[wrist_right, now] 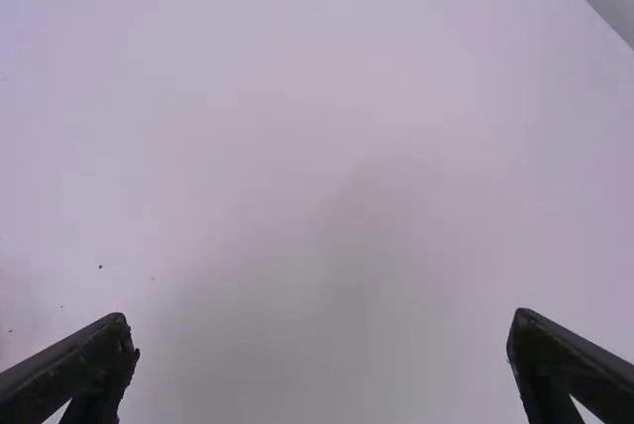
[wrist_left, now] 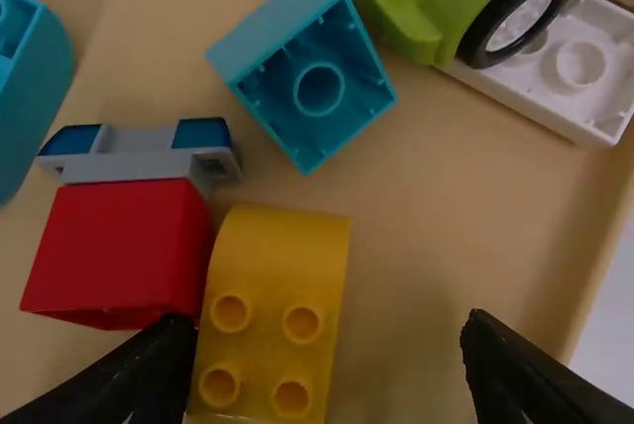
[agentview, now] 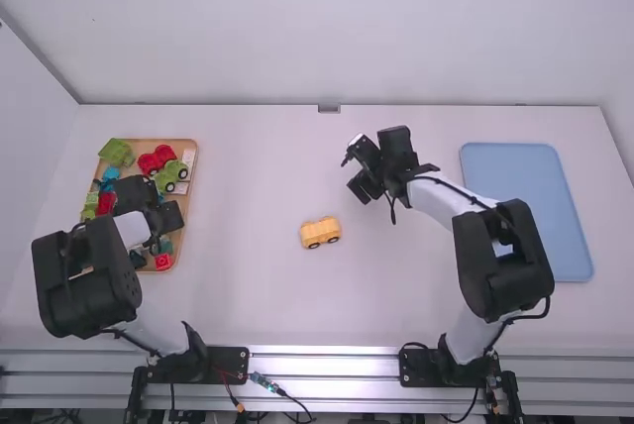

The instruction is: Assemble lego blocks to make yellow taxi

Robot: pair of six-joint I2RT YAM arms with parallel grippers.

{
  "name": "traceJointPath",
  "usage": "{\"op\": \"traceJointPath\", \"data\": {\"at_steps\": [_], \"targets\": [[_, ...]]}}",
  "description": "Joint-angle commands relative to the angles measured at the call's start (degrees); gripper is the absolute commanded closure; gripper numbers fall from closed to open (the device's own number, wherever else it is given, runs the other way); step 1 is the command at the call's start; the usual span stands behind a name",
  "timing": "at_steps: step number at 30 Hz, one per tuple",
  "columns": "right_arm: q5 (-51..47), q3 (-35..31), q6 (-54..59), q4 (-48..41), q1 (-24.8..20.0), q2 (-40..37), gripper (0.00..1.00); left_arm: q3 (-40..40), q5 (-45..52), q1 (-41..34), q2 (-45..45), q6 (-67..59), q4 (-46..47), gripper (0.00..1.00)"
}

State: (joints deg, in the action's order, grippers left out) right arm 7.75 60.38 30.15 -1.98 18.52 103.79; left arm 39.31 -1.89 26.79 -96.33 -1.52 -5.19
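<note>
The yellow plastic toy car base with black wheels [agentview: 320, 233] stands on the white counter [agentview: 248, 295], between the arms. A yellow plastic block with a curved end and four studs [wrist_left: 267, 315] lies in the wooden tray [agentview: 182, 258], against a red plastic block [wrist_left: 124, 246]. The left gripper [agentview: 166, 218] is over the tray, jaws apart, beside the curved block. The right gripper [agentview: 355, 174] hovers above the counter, jaws apart and empty. Well to its right lies a blue plastic tray [agentview: 525, 206].

No lettering, labels, numbers or signs can be read.
</note>
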Motion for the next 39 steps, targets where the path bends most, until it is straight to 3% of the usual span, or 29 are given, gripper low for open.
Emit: {"op": "traceJointPath", "data": {"at_steps": [1, 26, 39], "targets": [[-0.09, 1.70, -0.44, -0.22, -0.55, -1.49, 0.01, -1.38, 0.33, 0.26, -0.61, -0.75, -0.26, 0.29], [-0.09, 1.70, -0.39, -0.22, -0.48, -1.49, 0.01, -1.33, 3.93, 3.67, -0.70, -1.10, -0.17, 0.32], [-0.09, 1.70, -0.39, -0.24, -0.52, -1.49, 0.01, 4.66, 3.43, 3.61, -0.70, 2.02, 9.55, 0.30]]}}
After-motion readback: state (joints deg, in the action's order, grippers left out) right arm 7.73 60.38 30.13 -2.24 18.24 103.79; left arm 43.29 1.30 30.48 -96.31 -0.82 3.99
